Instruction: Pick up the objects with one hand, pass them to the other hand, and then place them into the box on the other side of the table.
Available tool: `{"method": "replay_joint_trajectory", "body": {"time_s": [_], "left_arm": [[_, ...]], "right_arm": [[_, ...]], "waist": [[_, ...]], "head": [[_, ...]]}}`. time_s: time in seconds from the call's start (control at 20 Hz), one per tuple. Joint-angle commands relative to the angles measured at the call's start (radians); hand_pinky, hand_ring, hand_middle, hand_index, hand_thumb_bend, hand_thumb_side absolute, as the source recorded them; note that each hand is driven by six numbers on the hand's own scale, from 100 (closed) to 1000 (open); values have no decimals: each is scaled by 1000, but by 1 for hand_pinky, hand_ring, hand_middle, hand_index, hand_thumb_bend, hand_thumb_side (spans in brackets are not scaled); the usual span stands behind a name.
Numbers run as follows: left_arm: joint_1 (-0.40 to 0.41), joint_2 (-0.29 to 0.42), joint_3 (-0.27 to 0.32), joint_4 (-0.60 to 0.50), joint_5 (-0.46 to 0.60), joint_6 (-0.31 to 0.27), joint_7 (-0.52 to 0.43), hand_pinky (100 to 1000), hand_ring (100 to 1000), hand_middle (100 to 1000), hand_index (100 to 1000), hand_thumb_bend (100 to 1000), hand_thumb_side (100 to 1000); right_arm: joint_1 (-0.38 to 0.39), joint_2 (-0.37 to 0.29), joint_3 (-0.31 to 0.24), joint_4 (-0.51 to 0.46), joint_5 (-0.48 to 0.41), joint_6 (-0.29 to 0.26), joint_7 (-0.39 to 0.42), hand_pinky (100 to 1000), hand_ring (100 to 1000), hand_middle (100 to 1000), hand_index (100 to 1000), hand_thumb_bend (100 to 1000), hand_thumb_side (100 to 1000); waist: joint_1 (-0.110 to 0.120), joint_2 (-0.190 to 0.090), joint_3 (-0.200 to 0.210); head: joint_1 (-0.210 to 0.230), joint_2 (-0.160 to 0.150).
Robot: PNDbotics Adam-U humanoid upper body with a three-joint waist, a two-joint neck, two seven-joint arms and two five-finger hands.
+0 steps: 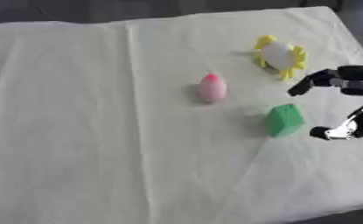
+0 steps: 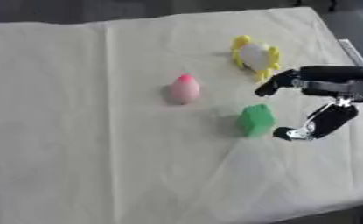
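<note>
Fingers of the right hand spread open, empty, just beside the small green blocky toy near the cloth-covered table's right edge; it looks light and rigid, best pinched across opposite flat faces.

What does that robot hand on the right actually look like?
The right hand is mostly black, with slim, jointed fingers and a thumb. Silver metal shows at the thumb's lower joints. No cables or markings are discernible. The left hand is out of view.
</note>
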State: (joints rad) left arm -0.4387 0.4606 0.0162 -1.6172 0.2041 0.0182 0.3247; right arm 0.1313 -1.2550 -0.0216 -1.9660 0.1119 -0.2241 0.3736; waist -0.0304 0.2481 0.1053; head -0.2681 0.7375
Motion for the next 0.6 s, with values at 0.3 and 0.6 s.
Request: {"method": "replay_joint_trajectory", "body": {"time_s": [0.3, 0.6], "left_arm": [[-9, 23, -1, -19, 0, 0, -6, 729, 715, 635, 757, 100, 796], [-8, 23, -2, -21, -1, 1, -7, 729, 715, 635, 757, 100, 798]], "right_arm": [[-23, -26, 12, 15, 44, 9, -10, 940, 862, 833, 921, 351, 373], [-36, -20, 12, 30, 71, 15, -35, 941, 868, 838, 926, 367, 396]], "waist": [[1, -14, 8], [3, -7, 11]], "head": [[-12, -2], [-15, -7]]}}
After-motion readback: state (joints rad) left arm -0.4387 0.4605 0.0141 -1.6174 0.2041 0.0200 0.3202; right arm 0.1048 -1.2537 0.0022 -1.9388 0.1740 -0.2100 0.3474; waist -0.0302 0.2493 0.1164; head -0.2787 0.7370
